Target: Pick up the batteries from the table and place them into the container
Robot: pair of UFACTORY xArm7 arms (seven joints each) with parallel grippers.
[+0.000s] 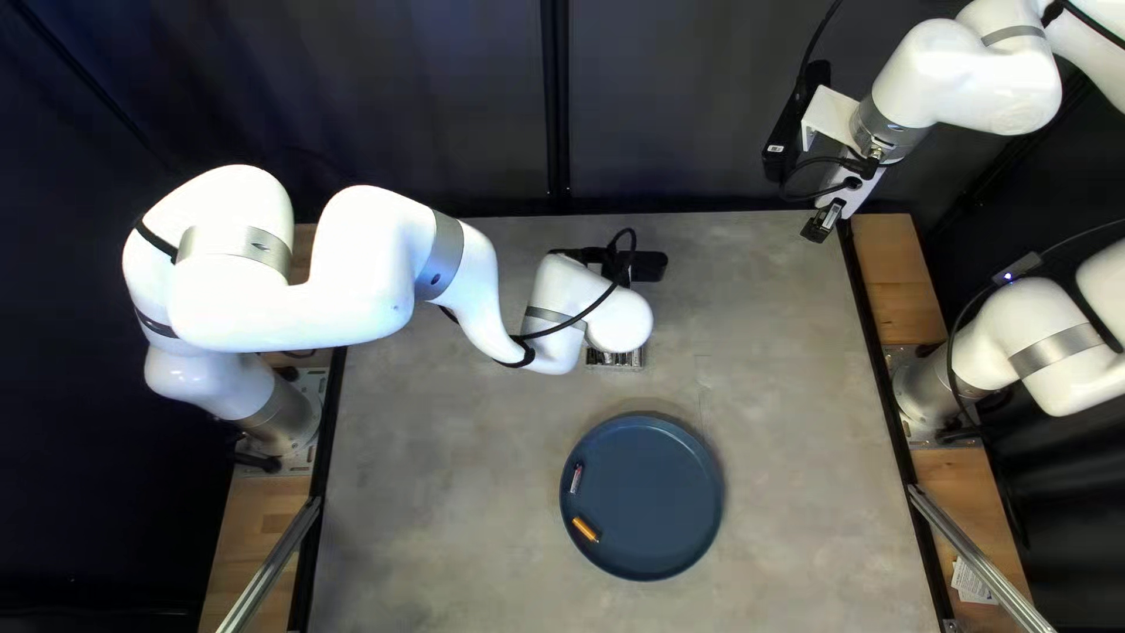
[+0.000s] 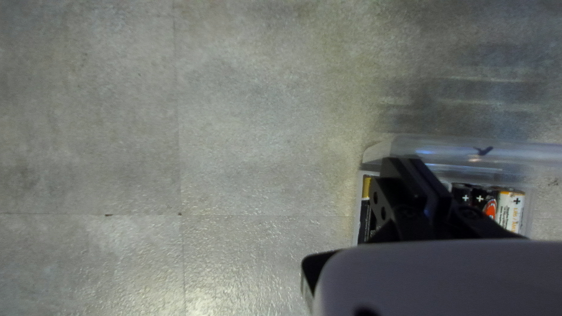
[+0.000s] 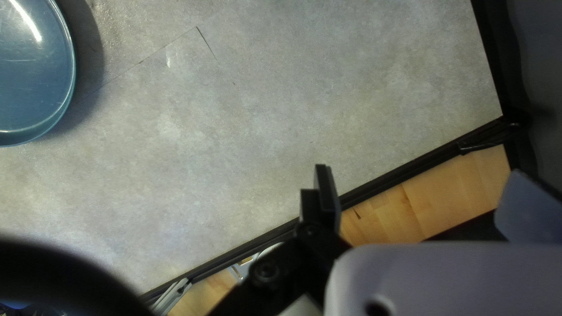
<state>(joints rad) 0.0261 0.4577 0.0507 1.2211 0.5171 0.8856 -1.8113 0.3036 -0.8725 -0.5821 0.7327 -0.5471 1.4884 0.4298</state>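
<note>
A clear plastic container (image 1: 615, 358) sits mid-table with several batteries (image 2: 487, 202) lying side by side in it. My left gripper (image 2: 410, 171) is down inside the container's end, away from those batteries. Its black fingers are pressed together, and I cannot see anything between them. In the top left view the left wrist covers most of the container. On a blue plate (image 1: 685, 457) lie a dark battery (image 1: 577, 479) and an orange battery (image 1: 584, 528). My right gripper (image 1: 822, 224) hangs high at the far right, open and empty; only one finger (image 3: 327, 193) shows in its own view.
The blue plate's rim (image 3: 52, 109) lies off to one side of the right gripper, with grey tabletop ahead of it. A black table edge and wooden side boards (image 1: 896, 281) run along the right. Cables loop over the left wrist (image 1: 615, 255).
</note>
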